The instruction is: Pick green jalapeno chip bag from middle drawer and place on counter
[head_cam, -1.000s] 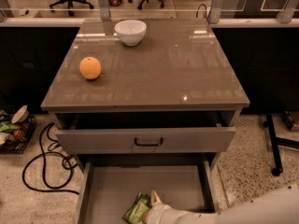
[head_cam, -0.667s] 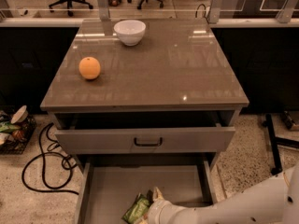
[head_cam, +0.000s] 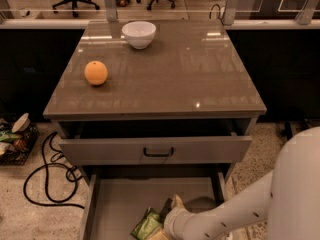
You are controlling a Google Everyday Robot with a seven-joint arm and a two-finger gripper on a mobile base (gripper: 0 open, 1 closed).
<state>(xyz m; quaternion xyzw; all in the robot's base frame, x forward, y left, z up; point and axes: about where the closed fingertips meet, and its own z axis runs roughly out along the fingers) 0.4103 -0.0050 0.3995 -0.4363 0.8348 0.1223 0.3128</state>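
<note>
The green jalapeno chip bag lies on the floor of the open middle drawer, near its front, partly cut off by the bottom edge of the camera view. My gripper reaches down into the drawer from the right and sits right against the bag's right side. The white arm fills the lower right corner. The glossy grey-brown counter lies above.
An orange sits on the counter's left side and a white bowl at its back. The grey drawer with a black handle is partly open above the middle drawer. Black cables and clutter lie on the floor at left.
The white arm has risen and swung closer on the right side. The gripper stays at the bag in the drawer, and the bag has hardly moved.
</note>
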